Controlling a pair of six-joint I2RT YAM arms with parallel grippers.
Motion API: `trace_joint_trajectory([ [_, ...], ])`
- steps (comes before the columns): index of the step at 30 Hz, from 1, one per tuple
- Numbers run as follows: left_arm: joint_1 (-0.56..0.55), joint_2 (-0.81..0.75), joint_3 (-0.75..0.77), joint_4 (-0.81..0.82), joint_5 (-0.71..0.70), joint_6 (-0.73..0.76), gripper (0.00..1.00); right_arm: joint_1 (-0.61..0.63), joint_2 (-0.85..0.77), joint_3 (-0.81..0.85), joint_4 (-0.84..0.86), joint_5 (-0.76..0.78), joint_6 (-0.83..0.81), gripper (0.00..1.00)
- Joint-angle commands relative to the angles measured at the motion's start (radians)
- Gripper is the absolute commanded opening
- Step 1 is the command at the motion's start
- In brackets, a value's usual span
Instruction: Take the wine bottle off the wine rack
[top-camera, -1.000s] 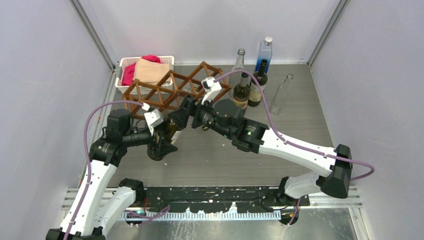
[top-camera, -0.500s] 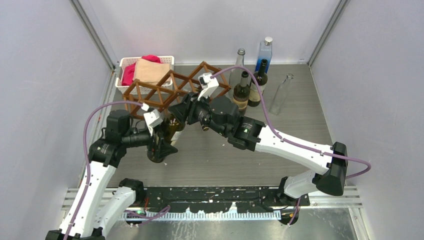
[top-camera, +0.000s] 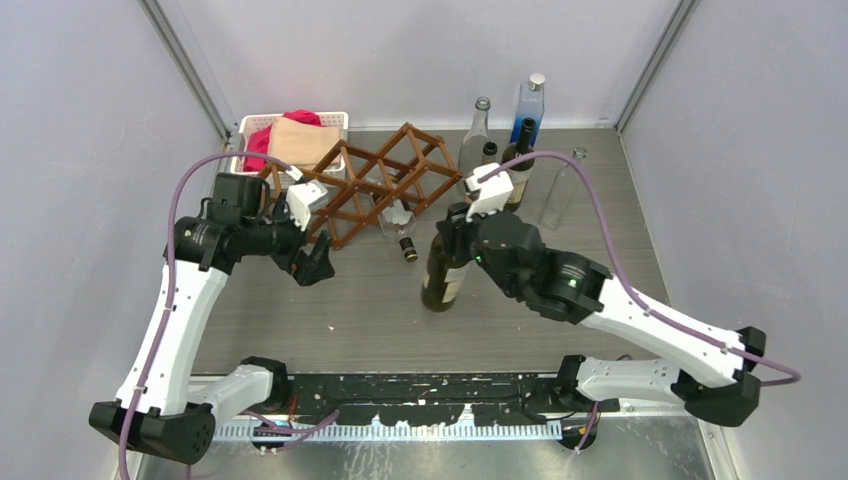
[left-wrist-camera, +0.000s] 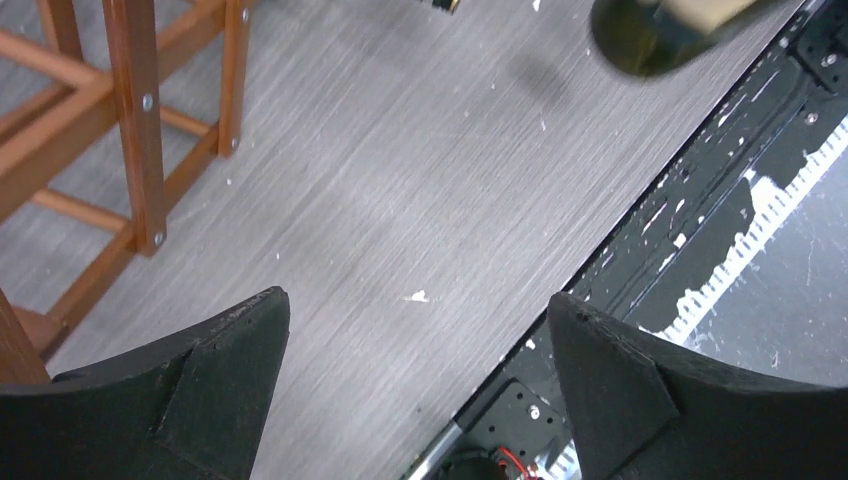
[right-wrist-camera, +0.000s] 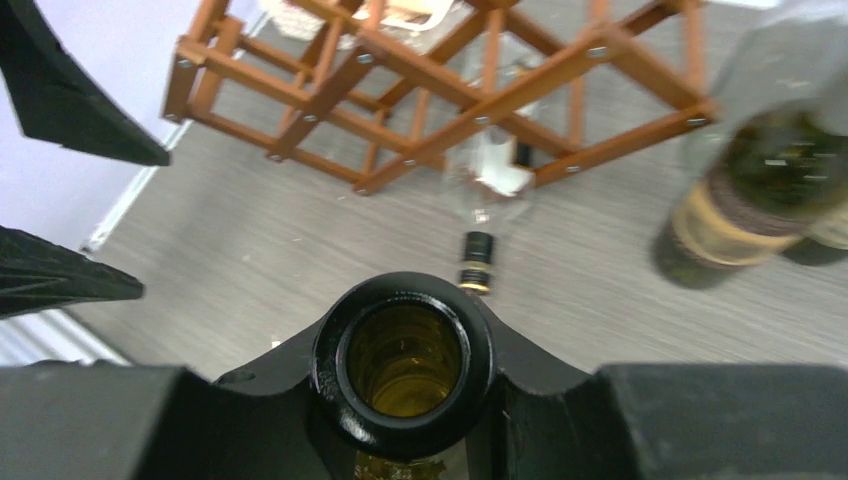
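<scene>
Nearest the arm bases, the right gripper (top-camera: 453, 232) is clenched on the neck of the wine bottle (top-camera: 443, 278), just under the open mouth; in the right wrist view a finger sits on either side of the neck. The dark green bottle hangs almost upright below the claw, label outward, over the grey table (top-camera: 600, 230) and well clear of the rack. Its base does not touch the wood. To its left, the left gripper (top-camera: 314, 266) is released, jaws spread wide with nothing between them, over bare table just beside the rack's near left corner. The dark capped neck of a clear bottle sticks out between the bottle and the rack. Behind it stands the wine rack (top-camera: 375, 182), with the clear bottle (top-camera: 397, 213) poking out of a lower cell. Farther back are a white basket (top-camera: 246, 128) of cloths on the left and standing bottles (top-camera: 518, 160) on the right.
</scene>
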Motion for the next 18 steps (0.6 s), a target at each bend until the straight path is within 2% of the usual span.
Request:
trace_joint_trajectory([
  [1, 0.004, -0.002, 0.068, -0.068, -0.072, -0.009, 1.0, -0.022, -0.106, 0.015, 0.07, 0.206, -0.128, 0.01],
  [5, 0.004, 0.017, 0.1, -0.066, -0.117, -0.028, 1.0, -0.089, -0.127, 0.0, 0.064, 0.294, -0.209, 0.01],
  [8, 0.004, 0.019, 0.119, -0.06, -0.159, -0.03, 1.0, -0.189, -0.134, -0.019, 0.103, 0.333, -0.23, 0.01],
  [12, 0.004, 0.006, 0.116, -0.029, -0.183, -0.032, 1.0, -0.332, -0.141, -0.073, 0.195, 0.269, -0.242, 0.01],
  [18, 0.004, -0.013, 0.09, -0.002, -0.181, -0.044, 1.0, -0.473, -0.074, -0.116, 0.327, 0.201, -0.255, 0.01],
])
